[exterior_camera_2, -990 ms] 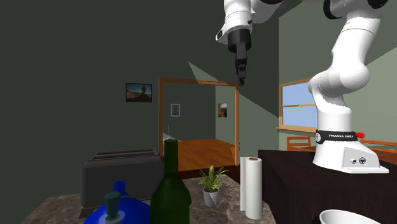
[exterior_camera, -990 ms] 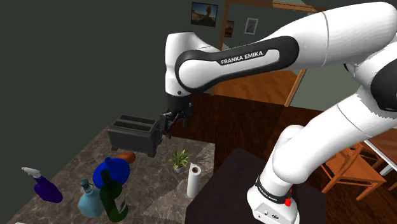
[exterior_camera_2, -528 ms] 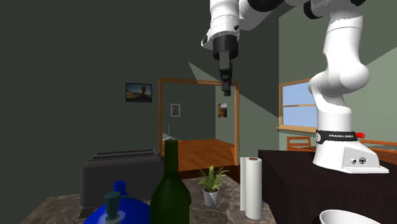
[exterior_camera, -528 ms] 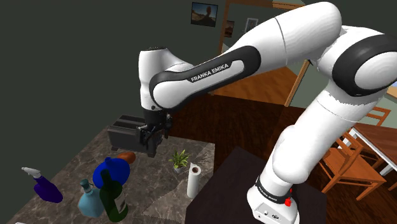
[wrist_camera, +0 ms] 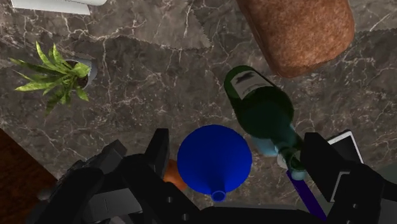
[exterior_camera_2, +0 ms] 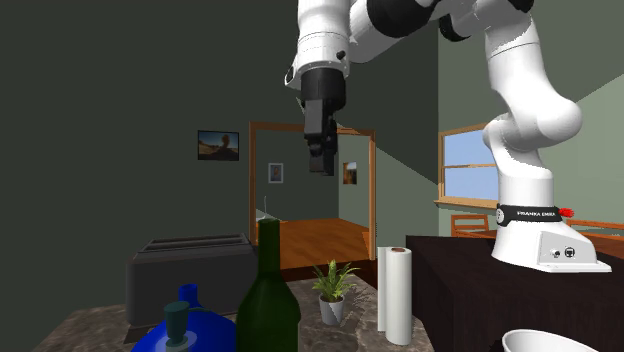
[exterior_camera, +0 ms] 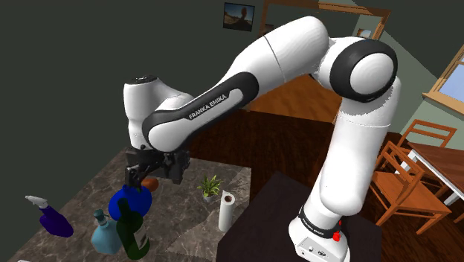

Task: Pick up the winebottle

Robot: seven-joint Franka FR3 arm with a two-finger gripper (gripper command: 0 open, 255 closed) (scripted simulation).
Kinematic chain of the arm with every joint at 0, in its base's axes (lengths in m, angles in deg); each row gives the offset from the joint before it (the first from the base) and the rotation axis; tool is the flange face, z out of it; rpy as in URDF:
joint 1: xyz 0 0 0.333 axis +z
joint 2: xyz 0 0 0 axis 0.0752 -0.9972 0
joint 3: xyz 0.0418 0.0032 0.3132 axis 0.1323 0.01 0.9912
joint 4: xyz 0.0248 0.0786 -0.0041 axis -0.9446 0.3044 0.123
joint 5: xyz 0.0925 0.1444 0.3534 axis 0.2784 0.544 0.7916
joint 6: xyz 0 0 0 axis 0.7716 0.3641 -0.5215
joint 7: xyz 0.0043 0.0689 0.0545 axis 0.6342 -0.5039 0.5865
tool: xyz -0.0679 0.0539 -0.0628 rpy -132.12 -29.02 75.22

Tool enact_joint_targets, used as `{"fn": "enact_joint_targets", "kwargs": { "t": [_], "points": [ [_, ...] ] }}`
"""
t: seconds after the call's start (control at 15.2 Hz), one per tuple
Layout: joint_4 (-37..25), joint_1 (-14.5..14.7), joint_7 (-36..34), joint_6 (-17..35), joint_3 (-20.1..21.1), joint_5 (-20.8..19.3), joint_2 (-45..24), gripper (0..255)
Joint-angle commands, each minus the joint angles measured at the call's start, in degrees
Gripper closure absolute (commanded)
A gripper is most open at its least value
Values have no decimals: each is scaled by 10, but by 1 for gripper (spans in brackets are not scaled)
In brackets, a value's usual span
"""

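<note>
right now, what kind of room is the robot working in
Most likely a home kitchen, open to a dining area. A dark marbled countertop carries a toaster, a paper towel roll and a wine bottle, and wooden chairs stand off to the side.

Dark marbled stone counter point(exterior_camera: 182, 222). A dark toaster point(exterior_camera_2: 190, 268) stands at the far end. A brown loaf point(wrist_camera: 299, 32) lies near it, beside a round blue jug point(exterior_camera: 126, 201). The dark green wine bottle point(exterior_camera: 132, 232) stands upright, just beside the jug. A pale blue bottle point(exterior_camera: 102, 235) is next to the wine bottle, on the shoulder view's left. A purple spray bottle point(exterior_camera: 52, 221) sits further left, apart. A small potted plant point(exterior_camera: 210, 186) and an upright white paper towel roll point(exterior_camera: 226, 211) stand close together near the counter's right edge.
</note>
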Motion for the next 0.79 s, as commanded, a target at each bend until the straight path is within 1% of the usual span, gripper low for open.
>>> {"fn": "enact_joint_targets", "kwargs": {
  "t": [0.0, 0.2, 0.46, 0.73],
  "points": [
    [-38, 14, -30, 6, -2, -32, -47, 0],
    [-102, 43, -70, 9, -12, -75, -117, 0],
    [-200, 88, -109, 2, -32, -121, -210, 0],
    [-197, 93, -114, 18, -38, -128, -225, 0]
  ]
}}
